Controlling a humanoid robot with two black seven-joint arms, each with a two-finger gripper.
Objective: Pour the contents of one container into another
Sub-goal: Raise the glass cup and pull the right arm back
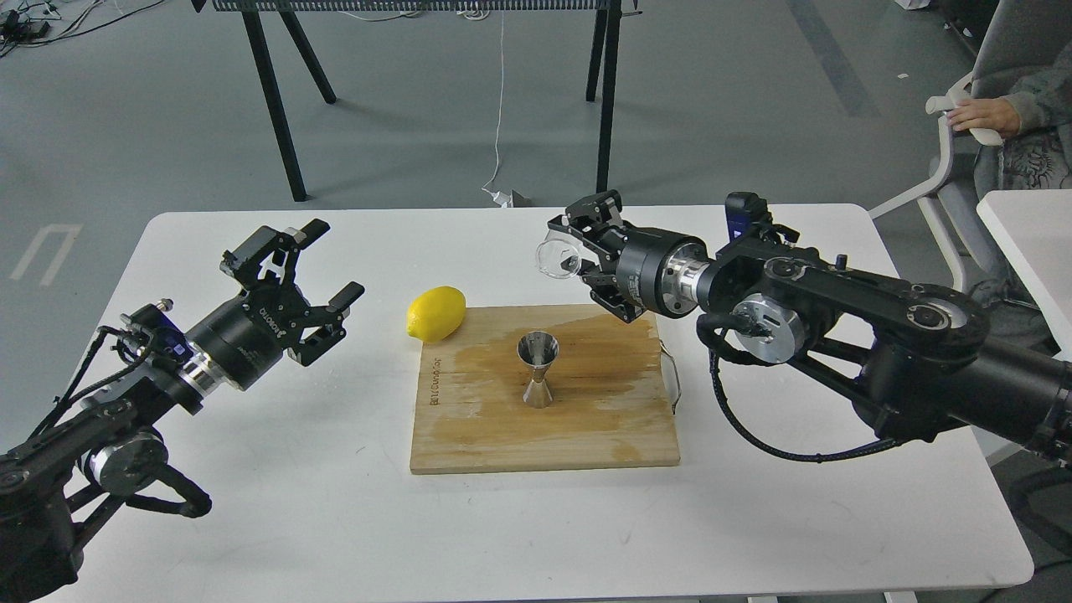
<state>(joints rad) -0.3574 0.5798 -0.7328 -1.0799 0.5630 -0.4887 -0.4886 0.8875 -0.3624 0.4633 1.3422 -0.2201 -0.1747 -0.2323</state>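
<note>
The small clear glass cup hangs tipped on its side above the table's back half, its mouth toward the left, with my right gripper shut on it. Below and slightly left of it, the shiny steel hourglass jigger stands upright on the wooden board. The cup is up and to the right of the jigger, not over it. My left gripper floats open and empty over the table's left side, well away from the board.
A yellow lemon lies at the board's back left corner. A dark wet patch marks the board around the jigger. A white table carries everything. A seated person's hand rests on a chair at the far right.
</note>
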